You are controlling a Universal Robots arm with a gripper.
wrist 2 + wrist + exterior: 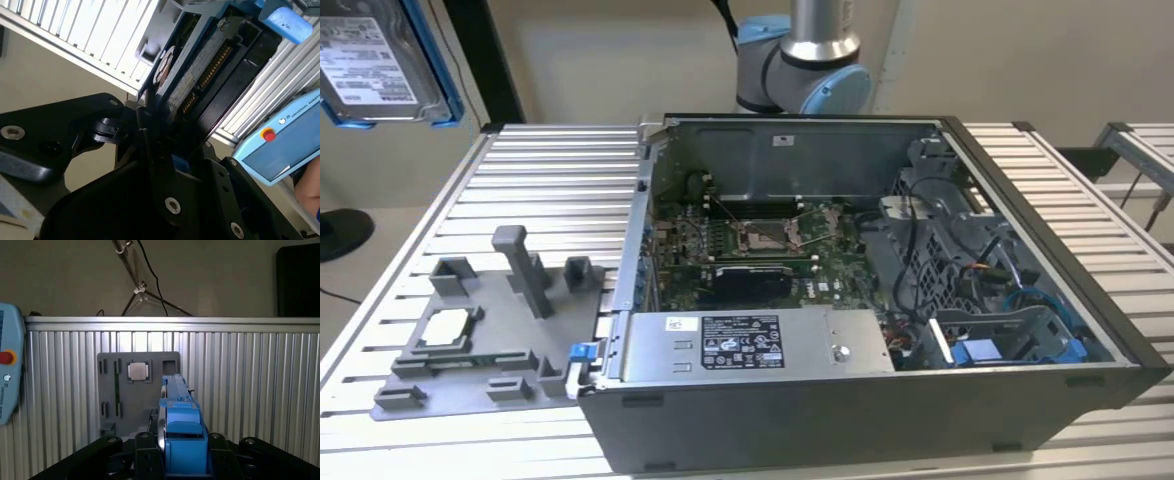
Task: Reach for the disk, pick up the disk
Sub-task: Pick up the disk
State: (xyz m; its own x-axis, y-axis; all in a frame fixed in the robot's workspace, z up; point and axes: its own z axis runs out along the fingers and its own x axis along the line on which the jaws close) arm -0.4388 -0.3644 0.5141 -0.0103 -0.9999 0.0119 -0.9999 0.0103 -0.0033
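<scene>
Already clamps the disk (175, 390) in the gripper (181, 452): jaws pressed onto its two flat faces, with the blue rail edge standing between them in the first wrist view. Leaves no gap to cross, since the disk sits straight in the jaws, long axis running out away from the wrist and thin edge turned to that camera. Shows the circuit-board side in the second wrist view, slanting up from the black fingers (147, 135). Hangs well clear of the table (534, 180) in the exterior view, high at the exterior view's left, white label facing out.

Looks past the disk, in the first wrist view, onto the grey tray (112, 390), with the chip (138, 371) seated in one of its pockets and ribbed table all round. Sets the open case (1014, 390) to the exterior view's right of the tray, with the long grey box (841, 345) along its near side. Places a blue pendant (280, 145) by the table edge, apart from the disk. Finds nothing touching the disk but the jaws, and nothing close around it. Reads, as a judgement, as the lift of the pick-up done.
</scene>
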